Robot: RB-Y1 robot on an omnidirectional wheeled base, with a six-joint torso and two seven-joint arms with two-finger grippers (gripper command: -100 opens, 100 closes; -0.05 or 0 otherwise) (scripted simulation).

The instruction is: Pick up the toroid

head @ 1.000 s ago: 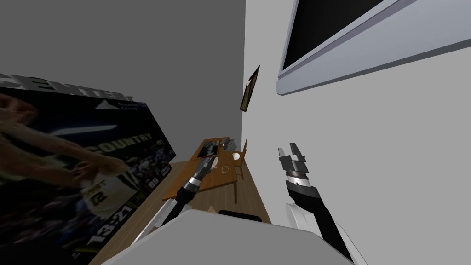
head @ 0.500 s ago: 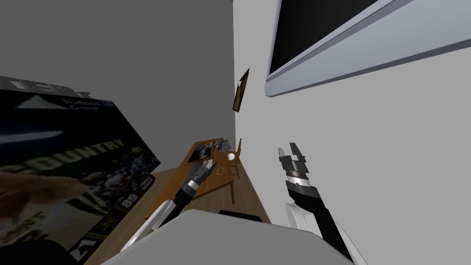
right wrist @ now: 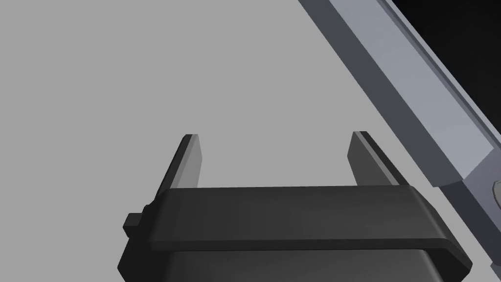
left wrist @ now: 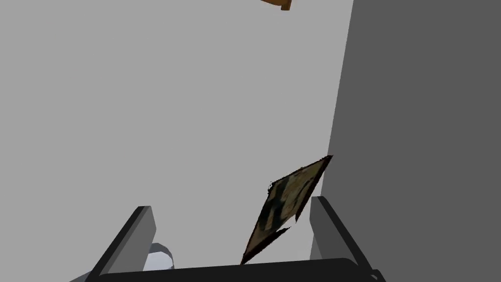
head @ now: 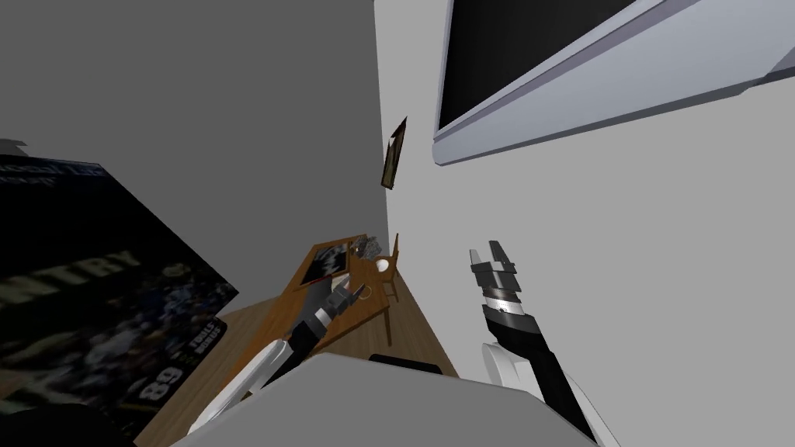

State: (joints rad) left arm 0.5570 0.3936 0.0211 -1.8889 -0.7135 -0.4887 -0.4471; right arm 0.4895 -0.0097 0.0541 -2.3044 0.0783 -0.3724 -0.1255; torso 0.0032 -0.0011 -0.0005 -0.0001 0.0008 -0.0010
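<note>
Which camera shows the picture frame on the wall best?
Left wrist view: the picture frame looms large beyond the left gripper's open fingers. Head view has it small, edge-on. Right wrist view faces the edge of the wall-mounted screen.

Brown wooden table (head: pixel 369 305), golden-brown toroid (head: pixel 364 293), dark poster (head: pixel 116 310) with white lettering.

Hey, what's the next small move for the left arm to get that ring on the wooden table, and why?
Probably tilt the left gripper down toward the ring. In the head view it sits open, lined up with the ring but still well short of the table, and its wrist camera faces a wall and a picture frame, so the fingers likely aren't aimed at the ring.
</note>
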